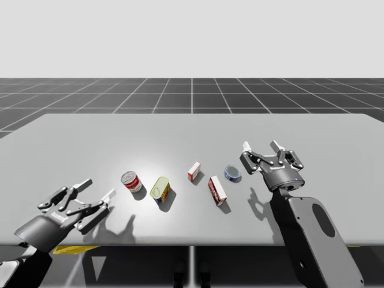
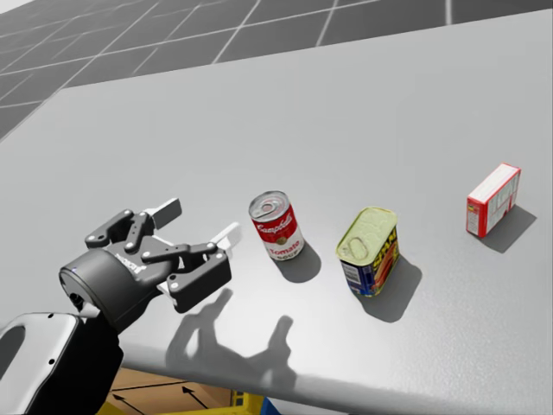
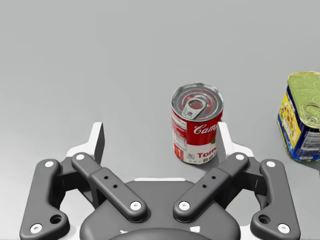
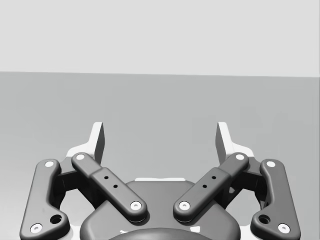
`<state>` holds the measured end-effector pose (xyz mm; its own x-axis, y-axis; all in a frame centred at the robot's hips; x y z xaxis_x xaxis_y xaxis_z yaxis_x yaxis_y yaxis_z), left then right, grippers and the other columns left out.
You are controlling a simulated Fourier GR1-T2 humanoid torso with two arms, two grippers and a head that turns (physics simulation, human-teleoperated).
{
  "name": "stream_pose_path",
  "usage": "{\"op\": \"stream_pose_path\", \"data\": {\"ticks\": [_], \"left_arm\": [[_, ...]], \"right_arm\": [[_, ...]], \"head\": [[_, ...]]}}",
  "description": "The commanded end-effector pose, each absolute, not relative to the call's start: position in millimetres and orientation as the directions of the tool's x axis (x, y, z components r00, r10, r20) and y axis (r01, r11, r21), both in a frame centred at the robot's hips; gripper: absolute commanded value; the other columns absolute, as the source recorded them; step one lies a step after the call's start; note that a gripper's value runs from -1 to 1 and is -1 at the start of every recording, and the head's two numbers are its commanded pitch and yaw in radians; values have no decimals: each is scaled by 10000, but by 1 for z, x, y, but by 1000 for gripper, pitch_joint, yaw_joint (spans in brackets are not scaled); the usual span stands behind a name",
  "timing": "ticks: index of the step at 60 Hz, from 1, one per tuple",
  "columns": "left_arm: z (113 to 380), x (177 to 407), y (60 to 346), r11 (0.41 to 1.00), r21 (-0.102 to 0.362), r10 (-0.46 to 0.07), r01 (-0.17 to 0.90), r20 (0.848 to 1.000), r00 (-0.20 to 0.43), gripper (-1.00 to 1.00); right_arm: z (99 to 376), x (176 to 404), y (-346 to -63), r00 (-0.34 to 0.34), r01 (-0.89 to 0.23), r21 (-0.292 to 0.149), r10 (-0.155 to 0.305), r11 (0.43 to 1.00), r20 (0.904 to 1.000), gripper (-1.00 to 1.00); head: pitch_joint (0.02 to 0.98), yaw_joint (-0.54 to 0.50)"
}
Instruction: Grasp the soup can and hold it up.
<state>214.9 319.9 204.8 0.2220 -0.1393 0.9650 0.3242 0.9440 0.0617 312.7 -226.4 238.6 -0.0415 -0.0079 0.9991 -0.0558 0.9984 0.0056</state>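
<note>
Red soup can [image 3: 197,122] just ahead of left jaws, off-centre; those spread wide to straddle it. Right jaws spread too, idle.

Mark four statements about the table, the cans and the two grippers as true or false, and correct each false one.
1. The left gripper is shut on the soup can. False: it is open, and the can stands ahead of it, near one finger, ungrasped.
2. The soup can stands upright on the table. True.
3. The yellow-topped tin sits between the soup can and a red and white box. True.
4. The right gripper holds the blue can. False: it is open and holds nothing; the blue can rests on the table beside it.
</note>
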Motion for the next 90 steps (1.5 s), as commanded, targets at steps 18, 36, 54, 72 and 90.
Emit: {"op": "stream_pose_path", "data": {"ticks": [18, 36, 54, 72, 90], "left_arm": [[160, 247, 307, 9340, 316, -1526, 3558, 9359, 3174, -1000], [154, 276, 286, 9273, 299, -1661, 3730, 9262, 3386, -1000], [146, 298, 277, 9369, 235, -1553, 3488, 9220, 3548, -1000], [136, 290, 275, 9266, 365, -1838, 3744, 9123, 3659, 1000], [132, 288, 269, 9122, 707, -2283, 4036, 9057, 3573, 1000]], "right_arm": [[238, 313, -227, -457, -554, 22, -48, 9985, 9989, -1000], [239, 313, -228, -475, -562, 42, -69, 9984, 9988, -1000], [240, 313, -228, -499, -567, 70, -98, 9984, 9987, -1000], [240, 313, -229, -539, -548, 62, -91, 9985, 9985, -1000], [241, 313, -230, -589, -481, 70, -98, 9988, 9982, -1000]], "head": [[814, 397], [815, 389], [810, 383], [750, 386], [491, 423]]}}
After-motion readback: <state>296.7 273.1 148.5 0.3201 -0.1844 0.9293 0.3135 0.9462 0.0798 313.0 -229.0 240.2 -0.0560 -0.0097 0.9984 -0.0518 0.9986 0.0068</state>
